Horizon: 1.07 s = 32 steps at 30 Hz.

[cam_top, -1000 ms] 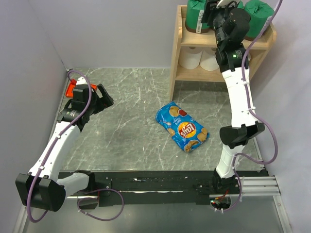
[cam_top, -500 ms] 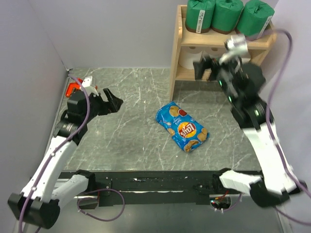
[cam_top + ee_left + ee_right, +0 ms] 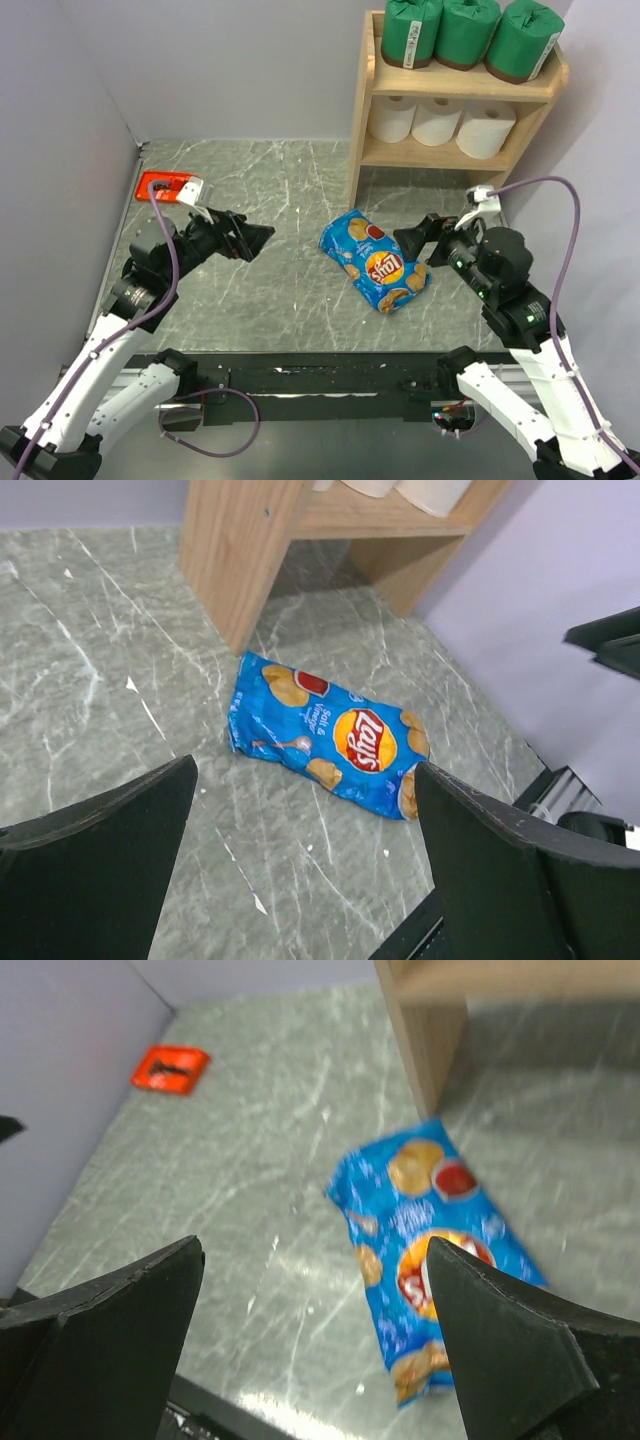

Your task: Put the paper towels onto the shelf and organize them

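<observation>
Towels point(image 3: 437, 122) are all on the shelf point(image 3: 362, 120), far as we can tell. Three green-wrapped ones point(image 3: 465, 35) with brown bases sit along the top tier and three plain white ones point(image 3: 413, 120) in a row below, upright and grouped by kind so it looks tidy. Left pincer point(image 3: 262, 242) and right pincer point(image 3: 408, 252) both hang spread wide and empty over the surface point(image 3: 280, 190), either side of the chip bag point(image 3: 375, 262). We'd guess nothing's left to grab.

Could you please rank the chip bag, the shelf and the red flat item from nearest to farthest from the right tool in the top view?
1. Chip bag, just left of the right tool.
2. Shelf, behind it at the back right.
3. Red flat item, far left by the wall.
</observation>
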Available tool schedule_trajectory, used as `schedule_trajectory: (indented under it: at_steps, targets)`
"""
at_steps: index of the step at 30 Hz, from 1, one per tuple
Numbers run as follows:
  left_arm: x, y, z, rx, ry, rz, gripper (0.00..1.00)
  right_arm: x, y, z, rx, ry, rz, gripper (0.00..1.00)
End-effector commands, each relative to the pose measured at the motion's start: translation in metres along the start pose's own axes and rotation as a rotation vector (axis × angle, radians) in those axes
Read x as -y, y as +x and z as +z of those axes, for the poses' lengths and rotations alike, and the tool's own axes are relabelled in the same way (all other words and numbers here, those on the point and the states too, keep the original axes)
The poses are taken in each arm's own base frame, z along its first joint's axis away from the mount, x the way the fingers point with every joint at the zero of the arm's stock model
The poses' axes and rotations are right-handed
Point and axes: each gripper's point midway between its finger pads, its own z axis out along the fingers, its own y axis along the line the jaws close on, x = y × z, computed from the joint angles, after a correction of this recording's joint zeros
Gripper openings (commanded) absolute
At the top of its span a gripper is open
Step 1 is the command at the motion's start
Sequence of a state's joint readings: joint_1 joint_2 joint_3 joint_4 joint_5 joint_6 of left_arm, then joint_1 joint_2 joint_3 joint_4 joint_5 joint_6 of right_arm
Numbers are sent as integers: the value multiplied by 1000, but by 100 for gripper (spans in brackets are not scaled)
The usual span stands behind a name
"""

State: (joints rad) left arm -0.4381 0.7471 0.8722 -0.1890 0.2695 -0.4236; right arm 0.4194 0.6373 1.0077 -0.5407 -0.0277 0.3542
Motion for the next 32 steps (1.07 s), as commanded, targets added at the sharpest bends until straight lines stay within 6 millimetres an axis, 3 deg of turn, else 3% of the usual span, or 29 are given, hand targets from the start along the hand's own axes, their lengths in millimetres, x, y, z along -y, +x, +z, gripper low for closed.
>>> schedule_trajectory:
  at_steps: [1, 9, 32]
  targets:
    - [11, -4, -4, 37, 55, 17, 96, 7, 3, -9, 24, 47, 99, 99]
    - [9, 0, -4, 36, 34, 29, 96, 26, 22, -4, 1, 132, 142, 100]
    - [3, -4, -7, 55, -3, 37, 96, 28, 25, -7, 8, 128, 119, 100]
